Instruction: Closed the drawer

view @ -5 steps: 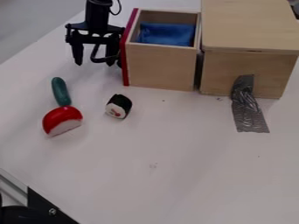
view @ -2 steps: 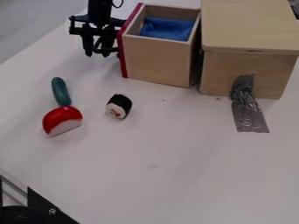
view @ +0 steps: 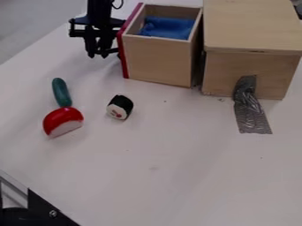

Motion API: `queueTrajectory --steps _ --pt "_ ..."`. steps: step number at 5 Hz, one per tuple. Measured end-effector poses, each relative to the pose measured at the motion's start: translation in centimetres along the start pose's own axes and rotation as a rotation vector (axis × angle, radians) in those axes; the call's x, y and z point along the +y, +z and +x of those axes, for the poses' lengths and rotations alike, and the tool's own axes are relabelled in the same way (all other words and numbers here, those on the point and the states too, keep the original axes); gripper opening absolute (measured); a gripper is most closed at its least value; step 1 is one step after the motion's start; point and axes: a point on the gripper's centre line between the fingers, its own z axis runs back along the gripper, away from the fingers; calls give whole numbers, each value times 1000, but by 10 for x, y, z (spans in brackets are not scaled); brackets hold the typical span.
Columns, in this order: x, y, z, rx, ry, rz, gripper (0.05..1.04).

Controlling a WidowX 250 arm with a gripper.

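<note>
The black gripper hangs at the upper left, just left of the drawer's red front, close against it or touching. The wooden drawer is pulled out from the left side of the wooden cabinet and stands at a slight skew to it. A dark gap shows between the drawer's near right corner and the cabinet. Inside the drawer lies a blue cloth.
On the white table lie a green toy vegetable, a red and white toy piece and a sushi roll toy. Grey tape runs from the cabinet's front onto the table. A black metal part is at the lower left.
The drawer has turned, its red front swinging slightly away from the camera. My gripper has moved a little up in the view, and its pose has changed. The toys have stayed put.
</note>
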Motion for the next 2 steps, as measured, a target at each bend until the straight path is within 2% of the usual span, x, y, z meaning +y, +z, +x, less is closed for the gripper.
queueTrajectory --steps 1,2 --pt "4 1 -18 53 41 -15 277" --pt "10 -1 -33 84 42 -13 269"
